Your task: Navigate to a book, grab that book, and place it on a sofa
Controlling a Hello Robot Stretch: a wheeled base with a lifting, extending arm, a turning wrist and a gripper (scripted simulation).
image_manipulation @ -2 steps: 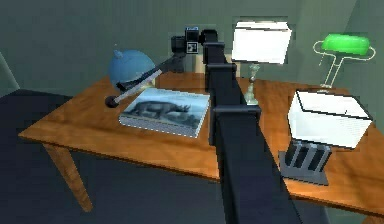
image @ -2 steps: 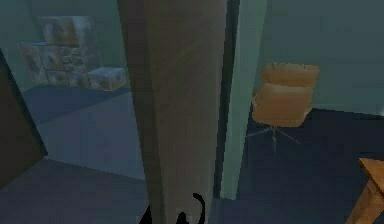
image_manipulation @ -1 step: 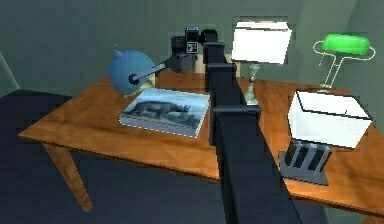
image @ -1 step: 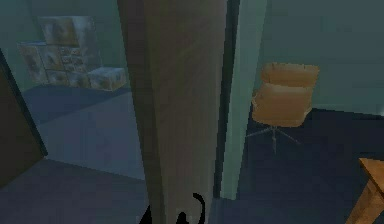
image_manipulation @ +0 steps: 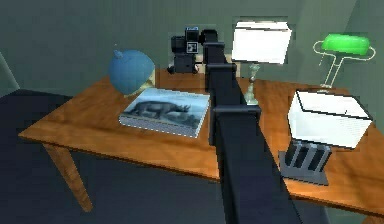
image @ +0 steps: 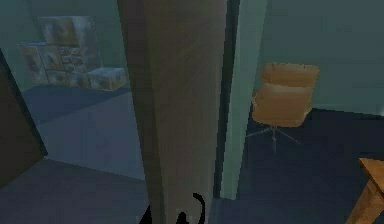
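Flat picture-covered book (image_manipulation: 165, 110) on brown wooden table (image_manipulation: 70, 125), blue round globe (image_manipulation: 132, 70) just behind, dark two-finger gripper (image_manipulation: 183, 58) beyond book, load impossible to tell

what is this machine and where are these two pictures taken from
It is a wheeled robot with one reaching arm. One picture looks ahead from it: a wall edge, stacked boxes, an orange chair. The other looks out sideways, where the dark arm stretches over a wooden table. On the table: a book lying flat, a blue globe, two white lamps, a green lamp. The fingers sit at the arm's far end; whether they hold anything cannot be told.
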